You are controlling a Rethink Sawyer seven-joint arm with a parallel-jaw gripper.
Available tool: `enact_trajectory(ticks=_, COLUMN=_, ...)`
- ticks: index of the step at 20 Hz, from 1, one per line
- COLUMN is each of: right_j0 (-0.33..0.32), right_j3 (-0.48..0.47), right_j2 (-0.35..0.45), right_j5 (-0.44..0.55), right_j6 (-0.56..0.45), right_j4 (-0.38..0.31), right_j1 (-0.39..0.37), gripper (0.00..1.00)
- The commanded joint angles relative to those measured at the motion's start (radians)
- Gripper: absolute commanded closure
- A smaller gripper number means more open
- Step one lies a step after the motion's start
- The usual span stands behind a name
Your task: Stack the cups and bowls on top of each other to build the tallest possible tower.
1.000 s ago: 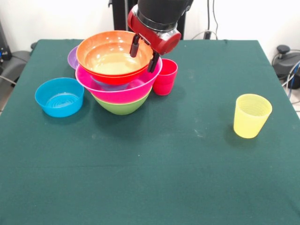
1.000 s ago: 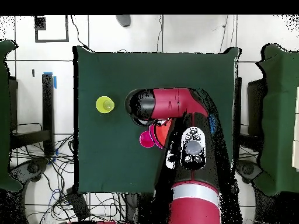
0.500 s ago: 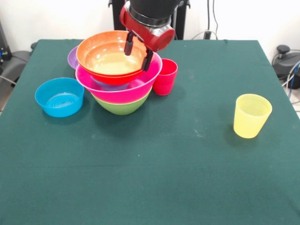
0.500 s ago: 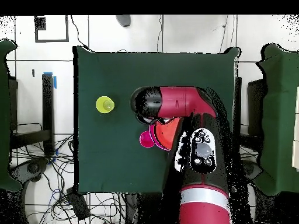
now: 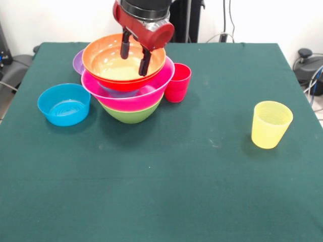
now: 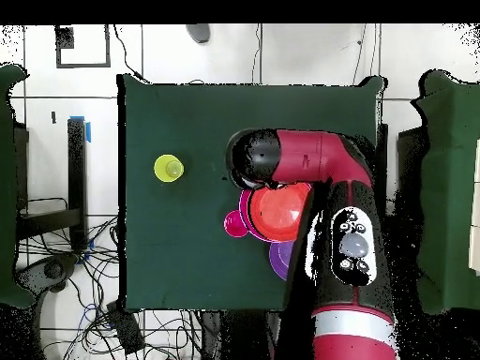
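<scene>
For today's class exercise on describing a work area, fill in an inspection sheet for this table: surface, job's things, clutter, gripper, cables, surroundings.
Surface: green table, cloth-covered.
Job's things: tower, green bowl at the bottom, pink above, orange bowl on top; purple bowl behind; blue bowl, red cup and yellow cup apart.
Clutter: nothing seen.
Gripper: gripper open, empty, over the orange bowl.
Cables: cables behind the table.
Surroundings: white wall.

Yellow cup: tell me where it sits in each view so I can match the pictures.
Front view: the yellow cup stands alone on the right of the table, far from the tower.
Overhead view: the yellow cup stands on the left, with nothing close by.
Shared landmark: the red cup, beside the tower.
</scene>
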Motion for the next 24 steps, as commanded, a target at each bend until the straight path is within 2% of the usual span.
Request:
enact_trajectory(ticks=1, right_j0=-0.022, right_j3=-0.045, right_j2=0.111, right_j5=0.075, right_j6=-0.201, right_j4=-0.008, right_j1=0.002, gripper=0.00)
enact_trajectory(ticks=8, right_j0=-0.043, right_j3=-0.092, right_j2=0.122, right_j5=0.099, right_j6=-0.210, right_j4=-0.013, right_j1=0.001, gripper=0.00)
enact_trajectory(ticks=13, right_j0=-0.037, right_j3=-0.130, right_j2=0.084, right_j5=0.111, right_j6=-0.155, right_j4=-0.034, right_j1=0.023, gripper=0.00)
enact_trajectory(ticks=24, right_j0=-0.061, right_j3=-0.095, right_j2=0.056, right_j5=-0.015, right_j6=-0.120, right_j4=-0.063, right_j1=0.062, gripper=0.00)
